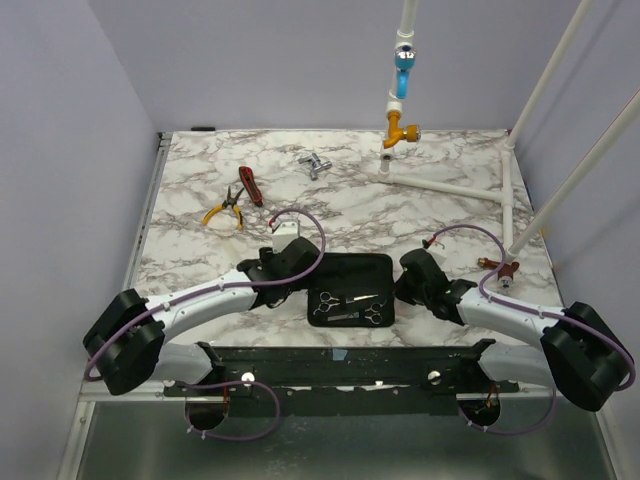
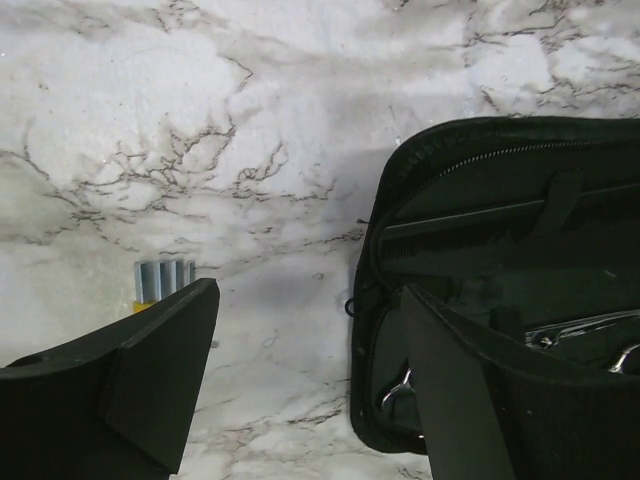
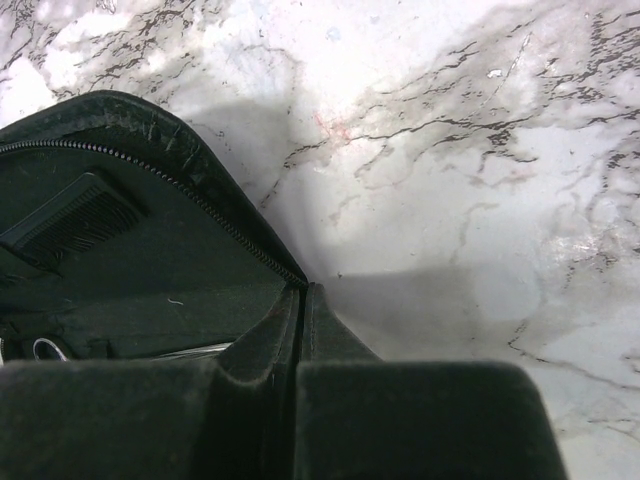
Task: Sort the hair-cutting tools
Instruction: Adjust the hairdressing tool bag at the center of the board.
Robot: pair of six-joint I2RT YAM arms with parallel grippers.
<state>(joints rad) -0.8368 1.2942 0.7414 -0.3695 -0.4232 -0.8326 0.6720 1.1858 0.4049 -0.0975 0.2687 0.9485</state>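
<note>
A black zip pouch (image 1: 350, 272) lies open in the middle of the table. Silver scissors (image 1: 350, 308) rest inside it, also seen as scissors (image 2: 585, 328) in the left wrist view. The black comb (image 3: 75, 225) sits tucked in the pouch, appearing as the comb (image 2: 470, 228) under a strap. My left gripper (image 2: 310, 345) is open and straddles the pouch's left rim (image 2: 362, 300), with nothing between its fingers. My right gripper (image 3: 305, 300) is shut, its tips at the pouch's right zip rim (image 3: 200, 190); whether fabric is pinched I cannot tell.
Yellow-handled pliers (image 1: 222, 212) and a red-handled tool (image 1: 250, 185) lie at the back left. A small silver metal piece (image 1: 315, 165) sits behind them. A white pipe frame (image 1: 450, 188) with an orange fitting (image 1: 400, 130) stands at the back right. A small ribbed block (image 2: 163, 280) lies near my left finger.
</note>
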